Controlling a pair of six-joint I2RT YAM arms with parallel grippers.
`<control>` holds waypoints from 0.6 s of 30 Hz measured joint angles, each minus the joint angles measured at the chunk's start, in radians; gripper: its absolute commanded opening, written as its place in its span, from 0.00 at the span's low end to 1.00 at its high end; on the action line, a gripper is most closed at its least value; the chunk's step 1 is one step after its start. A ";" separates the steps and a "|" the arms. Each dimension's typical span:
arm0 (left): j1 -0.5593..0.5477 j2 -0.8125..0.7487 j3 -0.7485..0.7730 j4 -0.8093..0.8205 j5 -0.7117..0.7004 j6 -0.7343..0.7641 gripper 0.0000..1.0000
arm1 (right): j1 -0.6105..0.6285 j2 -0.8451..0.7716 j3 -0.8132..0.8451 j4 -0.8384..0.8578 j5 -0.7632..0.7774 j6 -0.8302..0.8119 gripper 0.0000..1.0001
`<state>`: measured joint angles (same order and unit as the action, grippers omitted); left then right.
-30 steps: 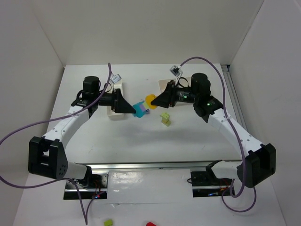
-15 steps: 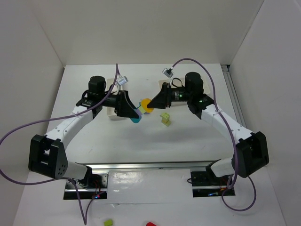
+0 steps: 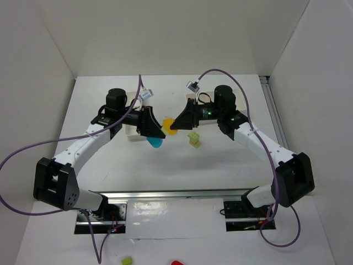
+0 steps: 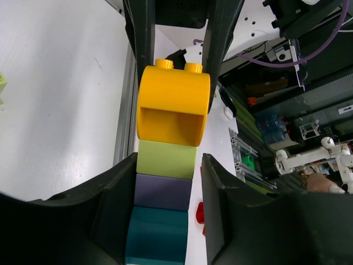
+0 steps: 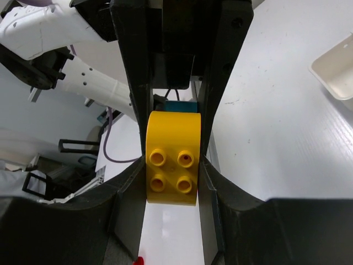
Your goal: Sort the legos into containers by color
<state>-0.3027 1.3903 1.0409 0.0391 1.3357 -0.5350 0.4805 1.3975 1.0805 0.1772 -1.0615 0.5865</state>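
A stack of legos hangs in the air between my two grippers: yellow point(image 4: 174, 102) at one end, then lime green point(image 4: 167, 160), purple point(image 4: 163, 192) and teal point(image 4: 156, 237). My left gripper point(image 4: 169, 160) has closed in on the green, purple and teal bricks. My right gripper point(image 5: 172, 165) is shut on the yellow brick point(image 5: 172, 160), studs facing its camera. From above, the yellow end point(image 3: 168, 123) shows between the left gripper point(image 3: 154, 132) and the right gripper point(image 3: 172, 126), and the teal end sticks out past the left gripper. A white container point(image 3: 131, 134) lies under the left arm.
A lime green lego pair point(image 3: 193, 139) stands on the table just right of the grippers. A white tray corner point(image 5: 336, 69) shows at the right of the right wrist view. White walls close in the table on three sides.
The left gripper's jaws have come in from wide open onto the stack. Both grippers have shifted a little toward each other, and the stack now tilts with its teal end down.
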 measured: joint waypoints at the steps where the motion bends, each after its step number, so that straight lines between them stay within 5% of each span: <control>1: 0.000 0.000 0.000 0.003 -0.002 -0.005 0.52 | 0.001 0.000 0.000 0.000 -0.002 0.000 0.25; 3: 0.000 0.002 0.000 0.014 -0.006 -0.022 0.44 | 0.002 0.001 0.001 -0.002 -0.005 -0.003 0.25; 8: 0.005 0.013 0.001 0.033 0.002 -0.026 0.00 | 0.003 0.009 0.014 -0.028 0.001 -0.016 0.25; 18: 0.018 0.029 0.008 -0.032 -0.037 0.004 0.00 | -0.150 -0.008 -0.009 -0.091 0.112 -0.035 0.23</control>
<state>-0.2852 1.4193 1.0492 0.0071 1.2984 -0.5312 0.3302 1.3891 1.0714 0.0864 -0.9493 0.5510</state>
